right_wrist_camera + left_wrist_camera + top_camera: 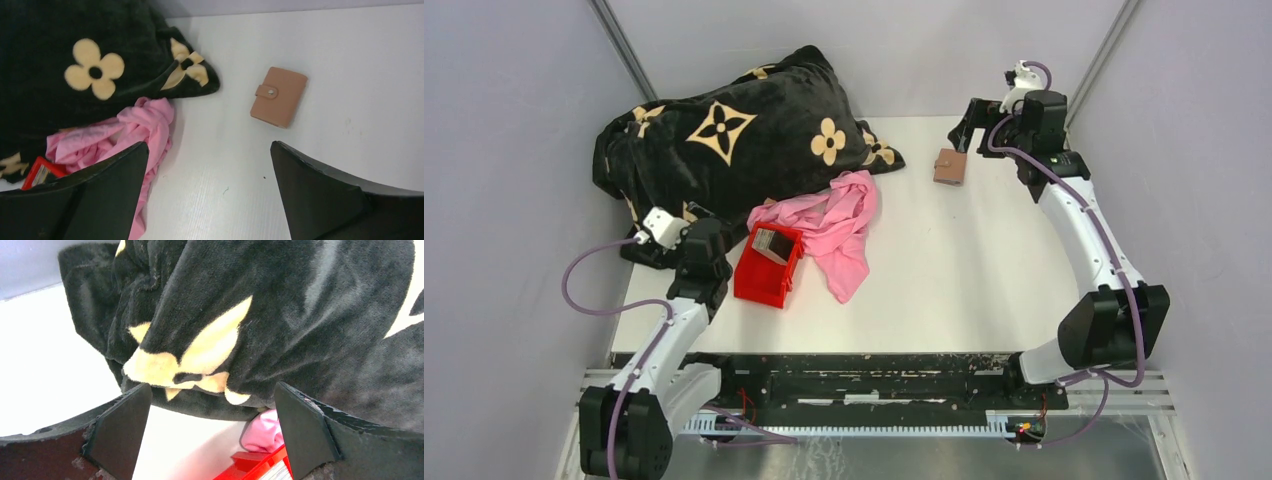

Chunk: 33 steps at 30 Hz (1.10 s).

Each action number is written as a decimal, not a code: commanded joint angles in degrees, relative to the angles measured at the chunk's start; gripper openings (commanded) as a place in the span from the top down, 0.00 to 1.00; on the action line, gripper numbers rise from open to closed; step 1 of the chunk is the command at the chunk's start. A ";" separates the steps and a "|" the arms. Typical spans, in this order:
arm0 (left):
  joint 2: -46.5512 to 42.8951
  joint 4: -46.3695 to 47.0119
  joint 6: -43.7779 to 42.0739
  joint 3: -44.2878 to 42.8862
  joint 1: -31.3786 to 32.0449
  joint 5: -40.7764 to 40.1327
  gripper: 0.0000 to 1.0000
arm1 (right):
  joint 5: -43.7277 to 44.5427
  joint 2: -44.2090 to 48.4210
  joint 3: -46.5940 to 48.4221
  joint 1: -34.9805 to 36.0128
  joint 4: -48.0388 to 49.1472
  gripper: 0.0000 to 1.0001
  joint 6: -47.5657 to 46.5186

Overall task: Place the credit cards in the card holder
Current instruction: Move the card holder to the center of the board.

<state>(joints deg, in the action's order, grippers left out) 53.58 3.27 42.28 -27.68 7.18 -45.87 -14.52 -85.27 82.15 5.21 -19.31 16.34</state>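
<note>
Your right gripper (209, 145) stands wide open with nothing between its fingers, over the far right part of the table (964, 270). The card holder (278, 96) lies closed and flat on the table, tab snapped, just ahead of that gripper and apart from both fingers. Your left gripper (211, 390) is spread wide too and holds nothing, and it faces the black blanket (300, 315). The credit cards (771, 244) sit as a small stack in the red bin (764, 285), just right of the left gripper. The bin lies beside the pink cloth (844, 225), well apart from the card holder.
</note>
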 commanded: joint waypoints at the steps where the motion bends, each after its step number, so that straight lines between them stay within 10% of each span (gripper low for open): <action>1: -2.95 -1.22 4.46 -1.37 -2.18 5.67 0.01 | 15.85 5.06 -2.20 0.05 3.11 0.00 7.44; 6: -1.28 2.63 0.93 -3.68 -2.17 11.72 0.01 | 8.33 6.67 -9.35 -1.96 13.49 0.01 12.00; 14: 6.68 -3.99 -3.71 -11.36 0.52 16.21 0.06 | 23.31 -10.30 8.51 -0.33 -12.15 0.13 9.84; 33: 28.25 -5.92 -20.84 -35.06 20.68 16.45 0.13 | 13.34 -32.04 14.11 -3.12 -7.02 0.14 14.25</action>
<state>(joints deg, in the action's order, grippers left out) 78.72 -4.21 26.92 -57.30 26.15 -30.87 2.44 -114.59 91.42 3.77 -30.13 28.51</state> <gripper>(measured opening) 0.879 0.865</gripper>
